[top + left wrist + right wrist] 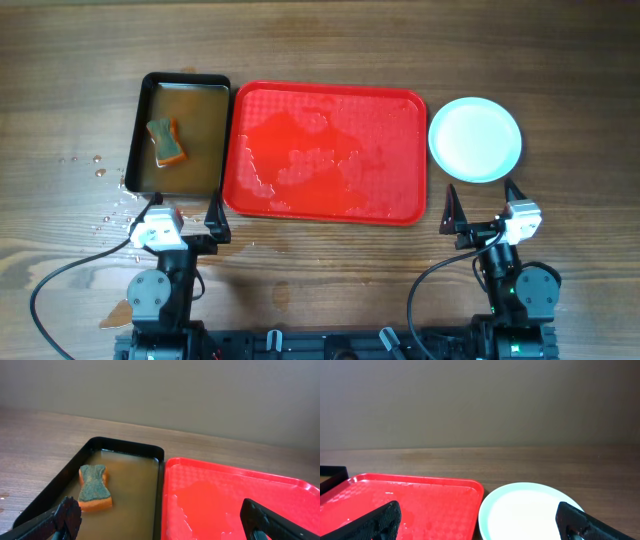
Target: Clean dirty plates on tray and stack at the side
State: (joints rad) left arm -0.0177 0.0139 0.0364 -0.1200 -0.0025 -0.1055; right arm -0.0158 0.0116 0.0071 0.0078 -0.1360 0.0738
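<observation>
The red tray (pixel 330 90) lies mid-table with only puddles of water on it; it also shows in the left wrist view (pixel 240 490) and the right wrist view (pixel 420 495). To its right, on the wood, sits a round pale-mint plate (pixel 475 139) (pixel 525 510) with a clean face; I cannot tell whether others lie under it. My left gripper (pixel 183 208) (pixel 160 512) is open near the front edges of the pan and tray. My right gripper (pixel 481 195) (pixel 477 510) is open just in front of the plate. Neither holds anything.
A black pan (pixel 150 100) (pixel 125 442) of brownish water stands against the tray's left side, with an orange-and-green sponge (pixel 166 141) (pixel 94 487) lying in it. Water drops (pixel 100 170) speckle the wood left of the pan.
</observation>
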